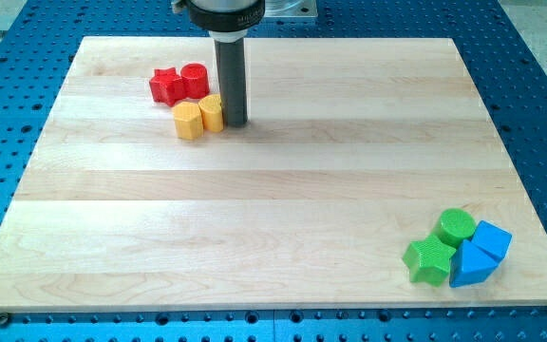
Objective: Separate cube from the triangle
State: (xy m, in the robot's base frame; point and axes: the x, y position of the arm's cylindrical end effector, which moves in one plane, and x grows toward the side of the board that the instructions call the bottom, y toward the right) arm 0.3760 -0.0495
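My tip far left, away from the target.
The small blue wooden cube probably slides lightly; push its right face off the blue triangular block; no jaws here.

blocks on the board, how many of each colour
red: 2, a star-like block and a cylinder
yellow: 2, one and another beside my tip
green: 2, a star-like block and a cylinder
blue: 2, a cube and a triangle
total: 8
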